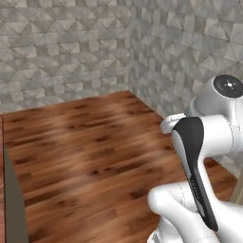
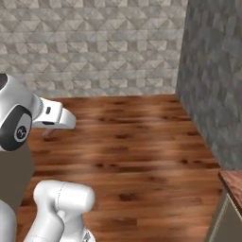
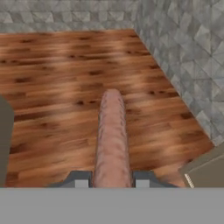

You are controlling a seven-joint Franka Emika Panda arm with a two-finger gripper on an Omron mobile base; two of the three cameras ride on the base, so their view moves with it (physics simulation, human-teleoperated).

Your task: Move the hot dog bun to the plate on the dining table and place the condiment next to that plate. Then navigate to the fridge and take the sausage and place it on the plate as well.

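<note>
In the hand view a long pinkish-brown sausage (image 3: 111,135) sticks out lengthwise from between my two dark fingertips. My gripper (image 3: 111,178) is shut on its near end. The sausage hangs over the bare wooden floor (image 3: 57,87), touching nothing else. In the base views the white arm (image 1: 204,156) is folded close to the base, with the hand (image 2: 56,116) pointing forward. The hot dog bun, plate, condiment, dining table and fridge are out of view.
A grey tiled wall (image 1: 66,47) closes the far side and meets another wall (image 2: 212,80) in a corner. A grey cabinet side (image 1: 14,199) stands at the left. A wood-topped counter corner (image 2: 231,184) sits at the right, with open floor between.
</note>
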